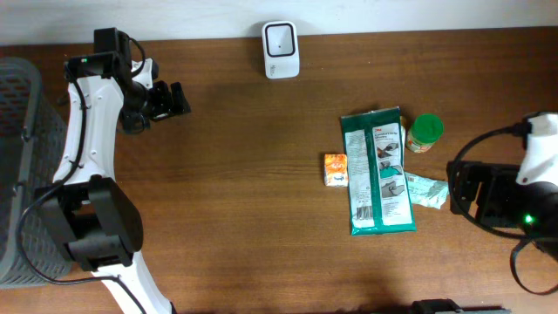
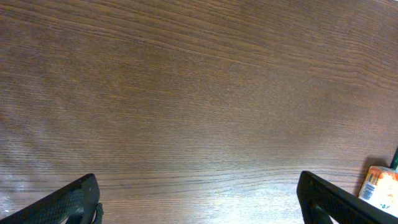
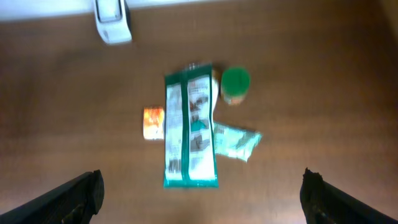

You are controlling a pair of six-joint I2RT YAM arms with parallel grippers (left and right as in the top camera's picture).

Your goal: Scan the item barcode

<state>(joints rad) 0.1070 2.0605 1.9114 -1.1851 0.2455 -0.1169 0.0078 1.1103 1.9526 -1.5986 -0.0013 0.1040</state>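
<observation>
Five items lie at the table's right: a long green-and-white pack (image 1: 378,170) (image 3: 189,127), a green-lidded jar (image 1: 425,133) (image 3: 235,84), a small orange box (image 1: 336,168) (image 3: 152,122) (image 2: 380,186), a mint sachet (image 1: 427,189) (image 3: 236,142) and one mostly hidden under the pack. No barcode is legible; the right wrist view is blurred. A white scanner (image 1: 281,50) (image 3: 112,22) stands at the back edge. My right gripper (image 1: 453,187) (image 3: 200,196) is open and empty, just right of the sachet. My left gripper (image 1: 179,100) (image 2: 199,205) is open and empty over bare wood at the far left.
A grey mesh basket (image 1: 17,166) stands at the table's left edge, beside the left arm's base. A black cable (image 1: 488,139) loops near the right arm. Bare wood lies between the scanner and the group of items.
</observation>
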